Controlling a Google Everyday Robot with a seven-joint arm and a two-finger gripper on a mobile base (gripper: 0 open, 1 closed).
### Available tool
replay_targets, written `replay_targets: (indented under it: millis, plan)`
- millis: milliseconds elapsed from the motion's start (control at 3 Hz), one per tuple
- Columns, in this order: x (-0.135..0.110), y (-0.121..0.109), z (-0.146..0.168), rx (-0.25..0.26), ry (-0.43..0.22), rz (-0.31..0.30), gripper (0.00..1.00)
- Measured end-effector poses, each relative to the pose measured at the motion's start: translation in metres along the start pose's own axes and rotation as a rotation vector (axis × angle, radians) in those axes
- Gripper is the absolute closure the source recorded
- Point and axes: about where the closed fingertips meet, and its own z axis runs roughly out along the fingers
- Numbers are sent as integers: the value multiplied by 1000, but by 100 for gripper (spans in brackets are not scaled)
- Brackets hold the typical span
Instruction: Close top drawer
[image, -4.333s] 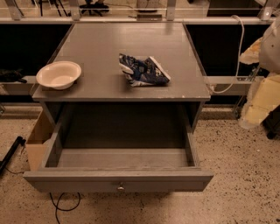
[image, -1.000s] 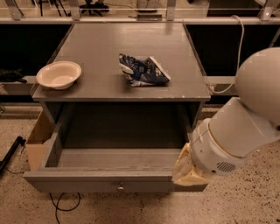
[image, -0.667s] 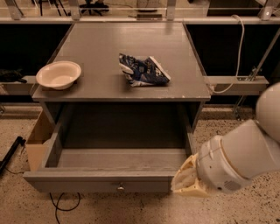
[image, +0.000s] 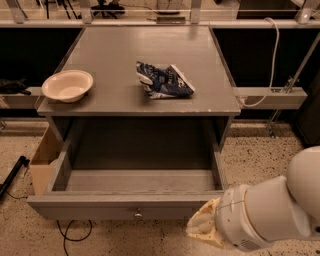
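The top drawer (image: 135, 206) is a wide grey drawer pulled far out of the grey cabinet, its inside bare. A small round metal knob (image: 137, 215) sits at the middle of its flat front. My arm comes in from the lower right. Its white forearm (image: 270, 212) ends in a white wrist, and the gripper (image: 202, 227) sits just in front of the drawer front's right end, low in the view. The lower drawers are out of view.
On the cabinet top (image: 110, 60) stand a cream bowl (image: 67, 85) at the left and a crumpled blue chip bag (image: 162, 80) in the middle. A cardboard box (image: 42, 160) stands left of the drawer. A cable (image: 75, 237) lies on the speckled floor below.
My arm has come in from the right and dropped lower, from beside the drawer's right wall to in front of the drawer front's right end. The drawer has not moved.
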Motion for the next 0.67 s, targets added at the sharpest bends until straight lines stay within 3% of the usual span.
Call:
replay_targets:
  millis: [333, 667]
  plan:
    - [-9, -11, 18, 37, 82, -16, 100]
    - [7, -17, 17, 62, 155, 3, 100]
